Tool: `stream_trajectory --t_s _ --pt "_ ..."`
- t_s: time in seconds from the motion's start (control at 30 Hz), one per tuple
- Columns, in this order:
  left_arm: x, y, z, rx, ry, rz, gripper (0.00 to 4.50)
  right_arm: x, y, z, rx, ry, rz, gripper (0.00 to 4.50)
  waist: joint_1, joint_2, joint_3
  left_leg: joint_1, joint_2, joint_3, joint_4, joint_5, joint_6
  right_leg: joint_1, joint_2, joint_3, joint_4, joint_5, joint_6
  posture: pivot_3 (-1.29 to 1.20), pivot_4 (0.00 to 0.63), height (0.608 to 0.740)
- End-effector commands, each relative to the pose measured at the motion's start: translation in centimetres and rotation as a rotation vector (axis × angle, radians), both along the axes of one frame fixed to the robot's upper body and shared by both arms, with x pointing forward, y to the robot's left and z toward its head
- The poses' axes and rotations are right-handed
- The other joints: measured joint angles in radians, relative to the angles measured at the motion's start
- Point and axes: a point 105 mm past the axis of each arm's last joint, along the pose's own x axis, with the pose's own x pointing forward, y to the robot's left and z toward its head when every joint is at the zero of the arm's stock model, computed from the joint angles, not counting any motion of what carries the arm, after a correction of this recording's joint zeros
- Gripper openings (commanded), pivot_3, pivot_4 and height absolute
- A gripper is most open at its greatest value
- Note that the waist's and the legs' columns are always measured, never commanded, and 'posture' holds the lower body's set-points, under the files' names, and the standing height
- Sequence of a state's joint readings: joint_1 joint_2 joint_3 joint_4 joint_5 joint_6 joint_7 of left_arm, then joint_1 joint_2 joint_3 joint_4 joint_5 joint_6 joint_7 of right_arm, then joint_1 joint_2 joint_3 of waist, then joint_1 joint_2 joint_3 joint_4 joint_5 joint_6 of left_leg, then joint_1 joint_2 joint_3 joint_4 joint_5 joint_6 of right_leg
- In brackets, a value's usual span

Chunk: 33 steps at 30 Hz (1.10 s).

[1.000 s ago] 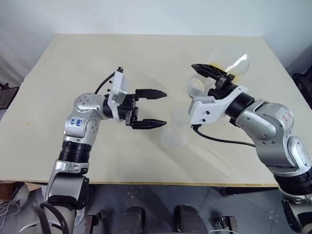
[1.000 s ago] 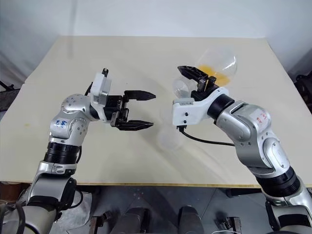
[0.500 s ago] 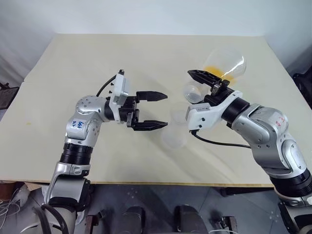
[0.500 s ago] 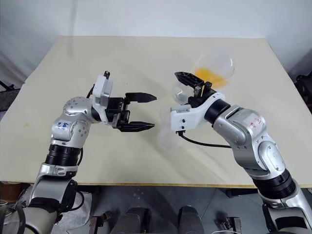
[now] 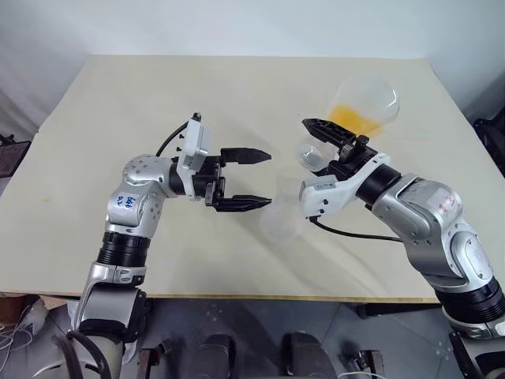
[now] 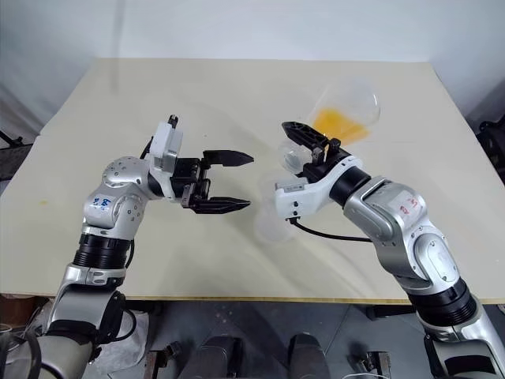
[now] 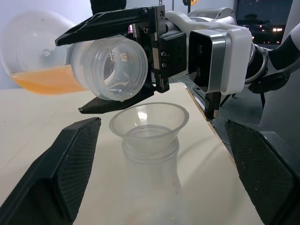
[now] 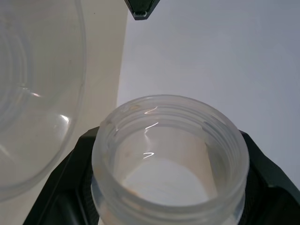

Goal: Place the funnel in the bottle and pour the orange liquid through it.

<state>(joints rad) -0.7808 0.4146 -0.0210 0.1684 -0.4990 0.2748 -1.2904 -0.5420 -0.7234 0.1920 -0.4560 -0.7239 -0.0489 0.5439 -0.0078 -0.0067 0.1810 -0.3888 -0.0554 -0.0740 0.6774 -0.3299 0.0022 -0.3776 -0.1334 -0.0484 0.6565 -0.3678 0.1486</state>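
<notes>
Larger clear flask [image 5: 359, 106] held tilted above the desk [image 5: 118, 95], neck clamped in the right tool [image 7: 129, 63], mouth turned down toward the funnel [image 7: 149, 119]; orange liquid [image 5: 353, 118] pooled shallow in the low side of its round body, not reaching the mouth in the left wrist view; inside of the neck empty and colourless in the right wrist view [image 8: 168, 154].

Funnel seated in the neck of the bottle [image 7: 150, 187], rim wide and round, stem hidden inside the neck; no liquid visible in the cone; mouth of the larger flask just above and slightly behind the funnel rim, not touching.

Bottle standing upright on the desk between the two arms, seen in the head view as a pale clear shape [image 5: 282, 219]; looks empty, wall colourless, though bottom not clearly visible.

Left tool [image 5: 246, 178] released, two black fingers spread wide, level, one on each side of the bottle's neck in its own wrist view, apart from the glass; grasping nothing.

Right tool clenched on the neck of the larger flask.
</notes>
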Motion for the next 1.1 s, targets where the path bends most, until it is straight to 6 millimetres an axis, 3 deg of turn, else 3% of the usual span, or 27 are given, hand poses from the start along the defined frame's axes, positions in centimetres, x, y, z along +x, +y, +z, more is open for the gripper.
stream_trajectory --t_s 0.03,1.1 --pt "-0.33 -0.15 0.74 -0.004 -0.038 -0.016 4.5 -0.56 -0.21 2.3 0.015 -0.11 0.003 2.84 0.0 0.0 0.0 0.0 0.0 0.0 0.0 0.0 0.0 0.0 0.0 0.0 0.0 0.0 0.0 0.0 0.15 0.74" --pt "-0.3 -0.24 0.77 -0.003 -0.044 -0.019 4.5 -0.97 0.18 2.15 -0.101 -0.221 0.04 2.84 -0.011 0.0 0.0 0.0 0.0 0.0 0.0 0.0 0.0 0.0 0.0 0.0 0.001 0.0 0.0 0.0 0.15 0.74"
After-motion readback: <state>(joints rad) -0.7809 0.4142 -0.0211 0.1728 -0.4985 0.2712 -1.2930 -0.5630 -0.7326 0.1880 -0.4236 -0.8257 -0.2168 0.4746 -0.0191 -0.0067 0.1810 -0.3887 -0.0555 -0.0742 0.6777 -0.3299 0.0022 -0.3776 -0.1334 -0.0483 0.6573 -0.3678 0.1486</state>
